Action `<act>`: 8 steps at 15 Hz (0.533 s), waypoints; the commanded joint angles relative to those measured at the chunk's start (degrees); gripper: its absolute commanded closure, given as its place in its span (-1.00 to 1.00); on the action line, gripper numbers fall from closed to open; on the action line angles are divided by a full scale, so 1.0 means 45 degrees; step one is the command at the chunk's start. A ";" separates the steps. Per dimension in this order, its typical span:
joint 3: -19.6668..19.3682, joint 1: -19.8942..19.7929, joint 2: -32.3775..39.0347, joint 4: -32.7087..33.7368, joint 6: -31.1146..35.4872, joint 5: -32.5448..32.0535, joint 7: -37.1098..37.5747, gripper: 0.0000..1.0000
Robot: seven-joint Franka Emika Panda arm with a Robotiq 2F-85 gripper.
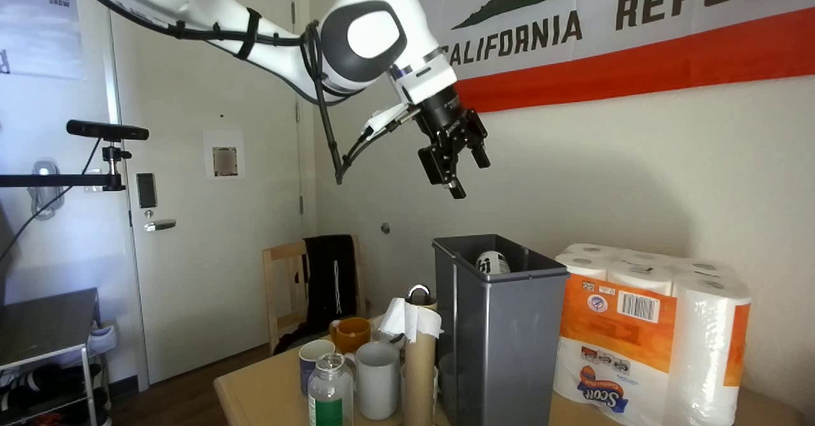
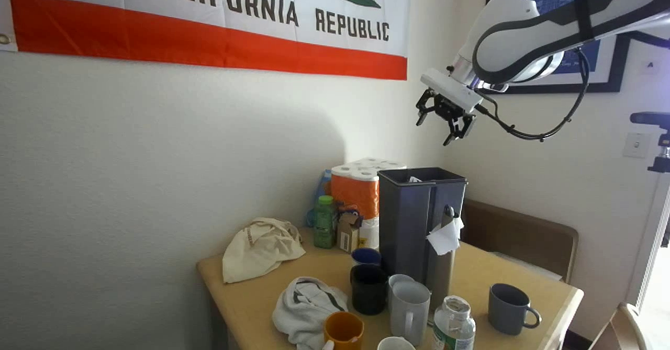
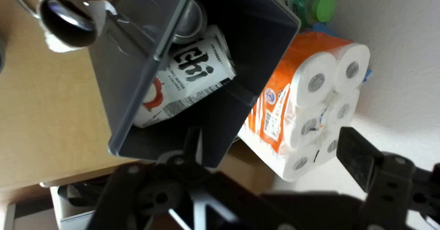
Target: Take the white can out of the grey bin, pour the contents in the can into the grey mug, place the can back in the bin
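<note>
Gripper [image 1: 470, 176]: yours, spread wide, holding nothing.
Grey bin [image 1: 519, 349]: below your gripper.
White can [image 3: 192, 78]: inside that bin, tilted; fetching it seems your step; next likely calls for lowering, aligning.

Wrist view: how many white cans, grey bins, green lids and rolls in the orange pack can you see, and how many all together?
White can, printed side showing: 1
Grey bin: 1
Green lid: 1
Rolls in the orange pack, ends showing: 6
Total: 9
</note>
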 commanded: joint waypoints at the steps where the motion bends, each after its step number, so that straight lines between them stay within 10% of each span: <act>1: 0.0117 0.0020 -0.0641 0.0610 -0.2483 0.0099 -0.2049 -1.00; 8: 0.0172 -0.0042 -0.1295 0.1191 -0.6089 0.0150 -0.5350 -1.00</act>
